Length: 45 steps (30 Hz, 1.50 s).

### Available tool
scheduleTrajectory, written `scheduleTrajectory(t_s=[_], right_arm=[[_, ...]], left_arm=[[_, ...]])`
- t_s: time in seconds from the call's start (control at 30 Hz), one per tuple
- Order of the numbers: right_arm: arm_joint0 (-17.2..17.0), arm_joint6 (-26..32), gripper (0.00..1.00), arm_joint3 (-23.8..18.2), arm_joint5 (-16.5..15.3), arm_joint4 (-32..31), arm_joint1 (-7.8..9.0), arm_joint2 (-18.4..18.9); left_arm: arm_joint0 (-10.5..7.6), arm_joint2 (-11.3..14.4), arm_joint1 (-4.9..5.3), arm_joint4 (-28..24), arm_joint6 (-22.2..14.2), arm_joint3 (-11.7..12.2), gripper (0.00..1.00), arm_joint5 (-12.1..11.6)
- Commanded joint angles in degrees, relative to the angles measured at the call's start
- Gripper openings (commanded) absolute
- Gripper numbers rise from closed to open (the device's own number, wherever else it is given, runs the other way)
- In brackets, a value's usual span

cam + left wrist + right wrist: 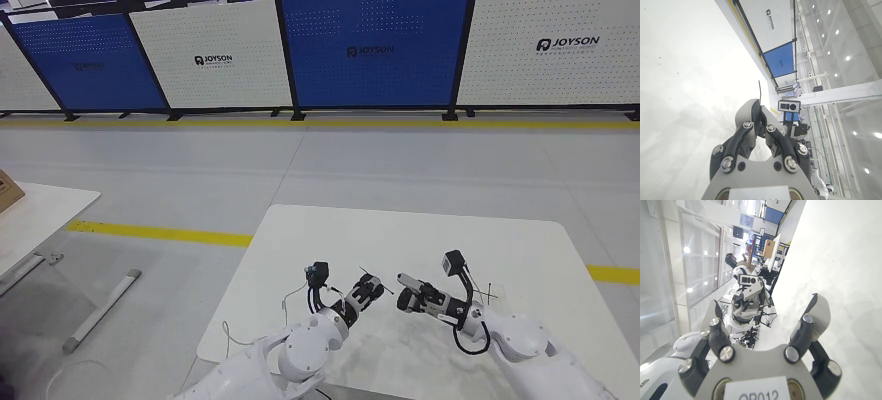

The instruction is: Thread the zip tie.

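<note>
Above the white surface [500, 240], my left pincer [759, 106] is clamping the black zip tie [759, 91], its end poking out. My right pincer [765, 300] is hanging wide open, empty. Threading is probably just beginning; the next move needs the free end grasped.

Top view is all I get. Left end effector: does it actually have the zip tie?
Observer: Yes. The left wrist view shows the left end effector shut on a thin black zip tie, with the strip sticking out past its tip.
Operator: Right one holding anything?
Observer: No. The right wrist view shows the right end effector open with nothing in it.
</note>
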Motion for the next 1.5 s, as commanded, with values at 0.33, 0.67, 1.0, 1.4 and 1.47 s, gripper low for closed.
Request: scheduleTrajectory(t_s=[0.33, 0.67, 1.0, 1.4, 1.47], right_arm=[[-0.7, 0.3, 1.00, -1.6, 1.2, -0.5, -0.41, 0.2], [-0.4, 1.4, 0.33, 0.3, 3.3, -0.4, -1.27, 0.3], [-0.6, 1.6, 0.30, 0.5, 3.0, -1.1, -1.74, 1.3], [-1.3, 1.9, 0.18, -0.6, 3.3, -2.3, -2.10, 2.6], [-1.4, 2.1, 0.07, -0.6, 3.4, -2.5, -2.17, 2.7]], left_arm=[[0.50, -0.6, -0.94, -1.2, 0.7, 0.5, 0.00, -0.1], [1.63, -3.0, -1.92, -3.8, 0.1, -0.4, 0.00, 0.5], [2.88, -4.5, -2.49, -1.9, -0.7, -1.0, 0.00, 1.4], [4.13, -5.7, -3.27, 0.7, -1.9, -1.3, 0.00, 2.0], [4.31, -5.9, -3.43, 0.9, -2.0, -1.3, 0.00, 2.1]])
